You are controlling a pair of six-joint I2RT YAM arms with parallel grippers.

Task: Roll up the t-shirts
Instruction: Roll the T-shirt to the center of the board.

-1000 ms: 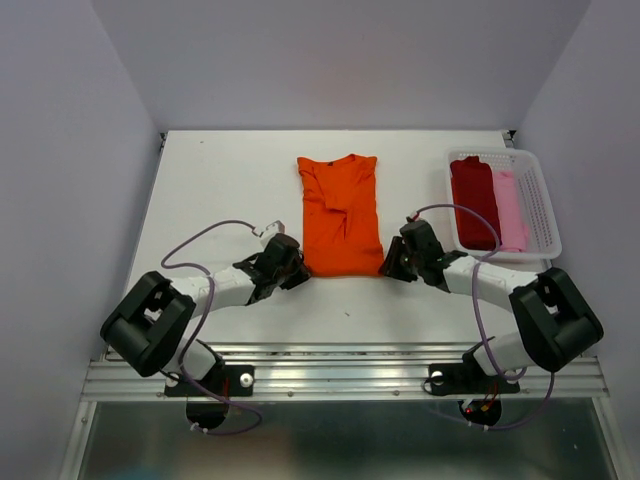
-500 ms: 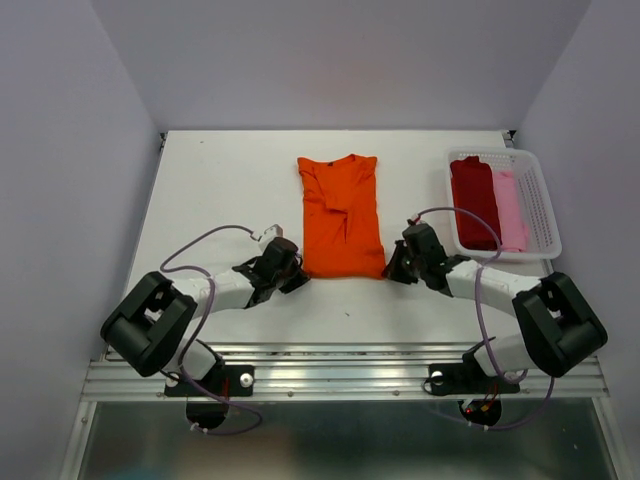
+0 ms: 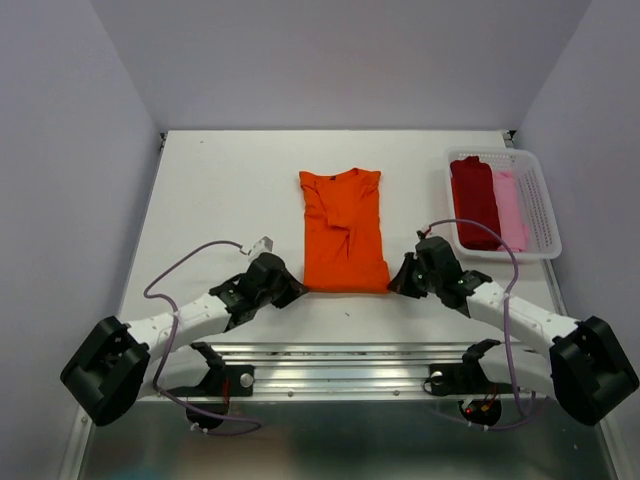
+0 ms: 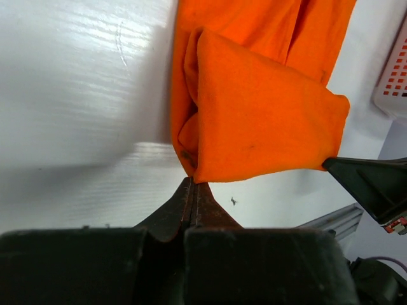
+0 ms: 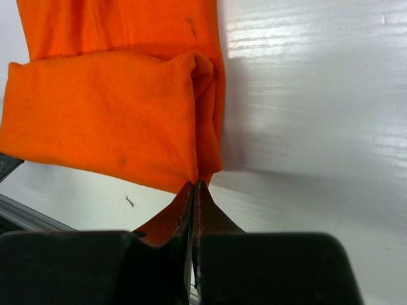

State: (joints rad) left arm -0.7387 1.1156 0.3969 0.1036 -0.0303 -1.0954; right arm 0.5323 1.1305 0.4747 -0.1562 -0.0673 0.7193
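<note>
The bright orange t-shirt (image 3: 343, 230) lies on the white table, folded into a long strip with its collar at the far end. Its near hem is turned over onto itself, as the left wrist view (image 4: 261, 121) and the right wrist view (image 5: 108, 121) show. My left gripper (image 3: 291, 289) is shut on the shirt's near left corner (image 4: 193, 181). My right gripper (image 3: 397, 282) is shut on the near right corner (image 5: 194, 183). A dark red t-shirt (image 3: 474, 200) and a pale pink t-shirt (image 3: 511, 210) lie folded in the basket.
The white lattice basket (image 3: 545, 215) stands at the right of the table, close to my right arm. The metal rail of the table's near edge (image 3: 340, 355) runs just behind both grippers. Grey walls close in the table on three sides.
Both grippers have moved toward the near edge and dragged the orange shirt that way with them. Both arms are now drawn back, with the elbows further out to the sides and the grippers a little higher.
</note>
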